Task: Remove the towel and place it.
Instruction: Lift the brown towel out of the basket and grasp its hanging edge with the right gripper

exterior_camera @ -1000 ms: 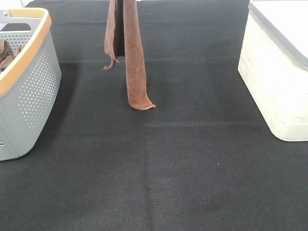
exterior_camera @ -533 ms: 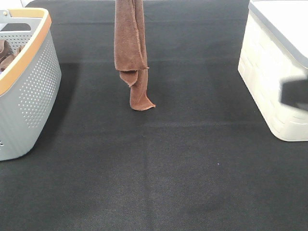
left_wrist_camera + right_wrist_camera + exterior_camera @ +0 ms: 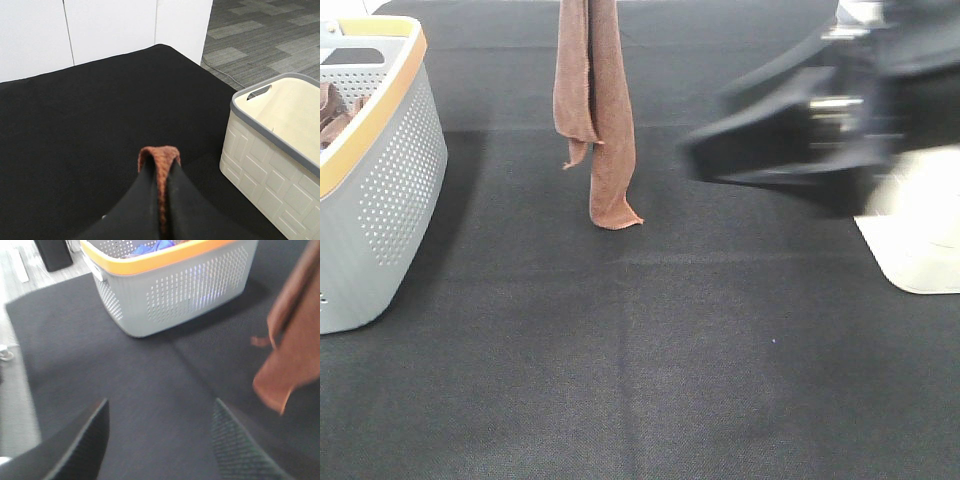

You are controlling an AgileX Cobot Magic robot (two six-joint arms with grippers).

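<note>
With the left end effector (image 3: 160, 167) clamped on the towel (image 3: 595, 120), which hangs with its tip touching the bench (image 3: 650, 380), the right end effector (image 3: 160, 412), jaws apart, should pinch a free lower corner squarely

Table front and centre lying open; clutter sitting at the rear and both side edges.
The table (image 3: 640, 380) is showing bare black mat along its whole front edge and across the centre, so there is wide room to pass. The grey basket (image 3: 380, 200) is blocking the left edge and the cream bin (image 3: 920, 265) the right edge, well apart. The towel (image 3: 592, 110) is hanging as a narrow strip over the rear middle, its lower end touching the mat, with an open lane on its basket side. The right gripper (image 3: 705, 160), blurred with jaws apart, is filling the space above the mat between towel and bin, clear of the towel.
</note>
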